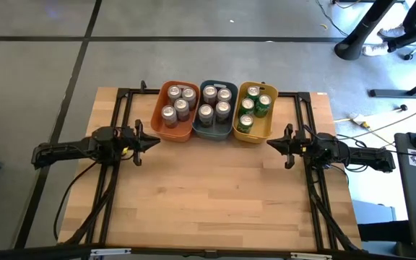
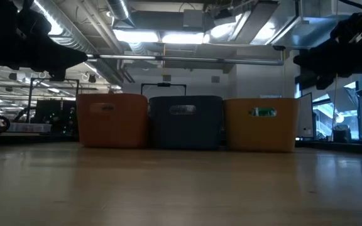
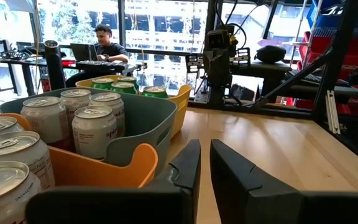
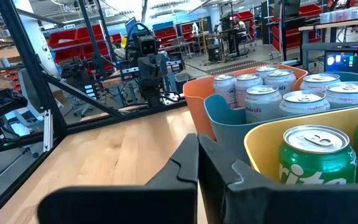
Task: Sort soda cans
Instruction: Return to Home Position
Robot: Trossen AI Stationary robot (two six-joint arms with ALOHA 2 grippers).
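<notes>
Three bins stand side by side at the table's far middle: an orange bin [image 1: 162, 115], a grey-blue bin [image 1: 216, 133] and a yellow bin [image 1: 269, 119]. Silver-topped soda cans [image 1: 179, 106] stand upright in the orange bin, pale soda cans [image 1: 215, 102] in the grey-blue bin and green soda cans [image 1: 255, 107] in the yellow one. My left gripper [image 1: 154, 142] hovers shut just near-left of the orange bin, pointing level toward the table's right. My right gripper [image 1: 271, 142] hovers shut just near-right of the yellow bin, pointing left. Neither holds anything.
Black frame rails [image 1: 114, 180] run along the table's left side and black frame rails [image 1: 316, 195] along its right side. The wooden tabletop [image 1: 215, 195] stretches between the arms toward the near edge. A person [image 3: 104, 43] sits at a desk in the room beyond the table.
</notes>
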